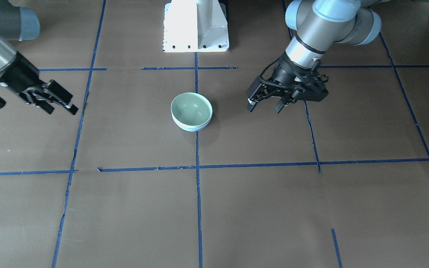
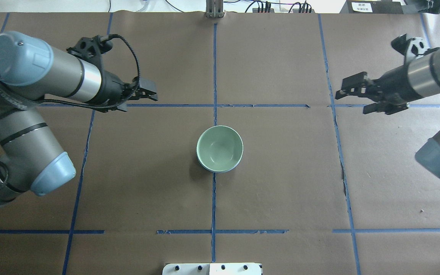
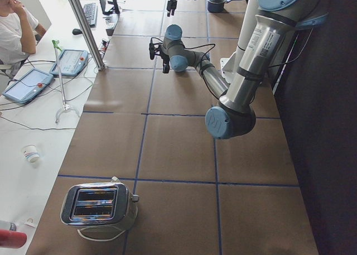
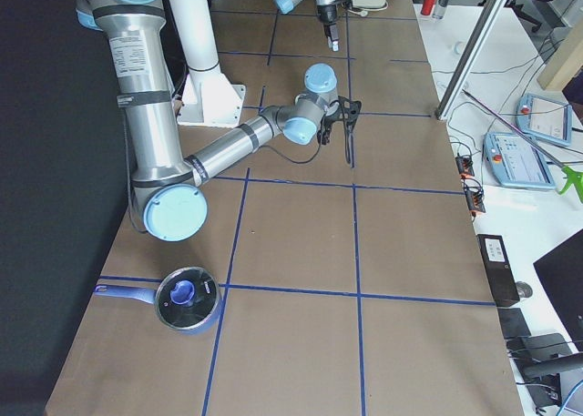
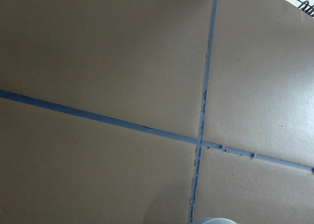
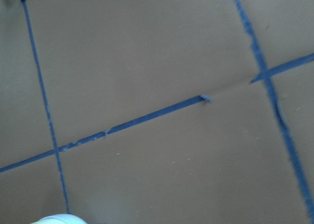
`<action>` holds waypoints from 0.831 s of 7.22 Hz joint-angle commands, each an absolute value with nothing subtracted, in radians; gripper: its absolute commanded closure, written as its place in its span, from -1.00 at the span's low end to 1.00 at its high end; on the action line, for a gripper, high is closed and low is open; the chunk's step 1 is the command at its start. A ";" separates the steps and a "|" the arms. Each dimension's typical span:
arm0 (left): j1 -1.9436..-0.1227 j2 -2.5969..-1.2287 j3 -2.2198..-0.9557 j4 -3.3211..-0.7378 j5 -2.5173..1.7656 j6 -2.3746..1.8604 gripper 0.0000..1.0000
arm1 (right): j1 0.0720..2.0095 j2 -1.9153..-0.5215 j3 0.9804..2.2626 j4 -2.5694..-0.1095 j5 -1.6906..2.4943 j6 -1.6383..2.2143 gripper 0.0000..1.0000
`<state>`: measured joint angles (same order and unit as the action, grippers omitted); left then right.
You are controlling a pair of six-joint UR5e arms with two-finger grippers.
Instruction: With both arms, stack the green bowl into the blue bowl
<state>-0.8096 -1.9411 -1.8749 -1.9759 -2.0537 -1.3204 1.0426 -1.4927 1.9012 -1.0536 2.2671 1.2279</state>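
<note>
The pale green bowl [image 1: 191, 109] sits nested inside the blue bowl [image 1: 191, 128] at the table's middle; only a thin crescent of the blue bowl's rim shows under it. In the overhead view the green bowl [image 2: 220, 148] hides all but a sliver of the blue bowl [image 2: 201, 165]. My left gripper [image 1: 264, 108] is open and empty, hovering to the bowls' side. My right gripper [image 1: 62, 110] is open and empty, further out on the other side. They also show in the overhead view, left gripper [image 2: 152, 91] and right gripper [image 2: 353, 101]. A bowl rim edge [image 5: 213, 221] peeks into each wrist view.
The white pedestal base [image 1: 196, 26] stands behind the bowls. A silver toaster [image 3: 100, 206] sits at the table's left end. A lidded pot [image 4: 187, 299] sits at the right end. Blue tape lines [image 1: 198, 167] cross the brown table cover.
</note>
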 commanded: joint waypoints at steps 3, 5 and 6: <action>-1.293 -1.602 -1.829 -1.907 -2.345 -0.415 -1.00 | 1.441 -1.625 1.715 -1.258 2.381 0.382 -1.00; -1.483 -1.598 -1.803 -1.600 -2.345 0.095 -1.00 | 1.540 -1.576 1.646 -1.534 2.379 -0.017 -1.00; -1.532 -1.586 -1.795 -1.524 -2.348 0.182 -1.00 | 1.569 -1.574 1.640 -1.595 2.382 -0.135 -1.00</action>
